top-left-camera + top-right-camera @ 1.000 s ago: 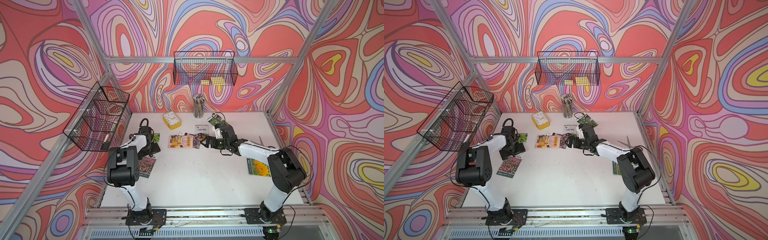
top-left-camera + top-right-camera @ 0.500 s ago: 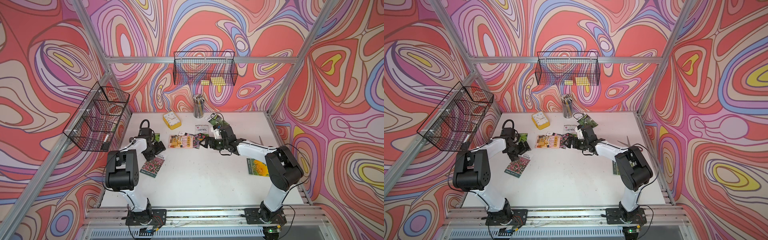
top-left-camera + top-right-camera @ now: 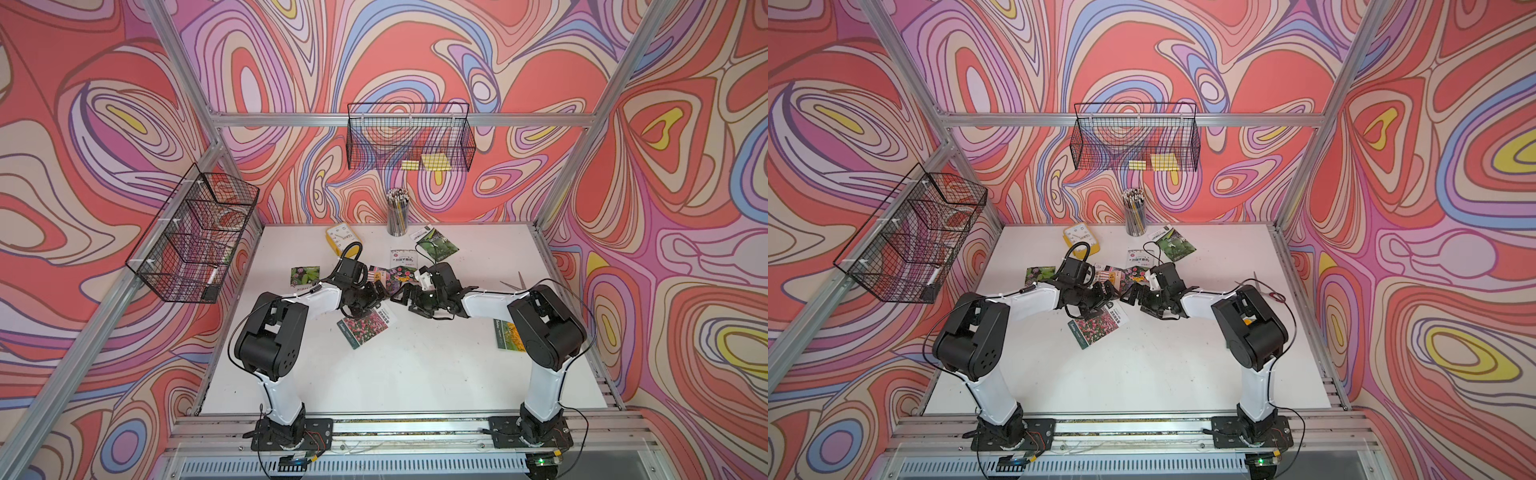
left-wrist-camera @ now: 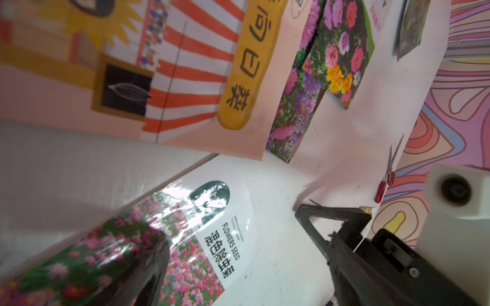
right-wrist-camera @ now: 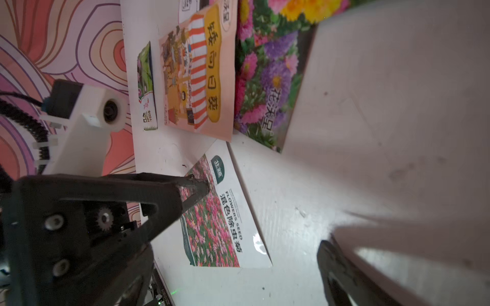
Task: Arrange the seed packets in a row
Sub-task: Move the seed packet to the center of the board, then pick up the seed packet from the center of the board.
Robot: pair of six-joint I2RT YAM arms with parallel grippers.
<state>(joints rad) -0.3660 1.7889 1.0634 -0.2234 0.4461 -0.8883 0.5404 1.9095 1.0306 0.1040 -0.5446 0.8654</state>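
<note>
The left hand [image 3: 375,292] and right hand [image 3: 402,297] stood wide open, empty. The pink-flower packet [image 3: 365,326] lay askew at 6 o'clock from the overlapped packets [image 3: 399,274], seemingly awaiting alignment.

- Pink-flower packet [image 3: 366,328] lies flat and askew, mid-surface.
- Shopfront packet [image 4: 185,66], aster packet [image 4: 291,106] and white-topped flower packet [image 3: 403,258] overlap just behind it.
- Leafy packet [image 3: 305,275] lies left, dark-green packet [image 3: 437,245] at the rear, sunflower packet [image 3: 508,336] far right.
</note>
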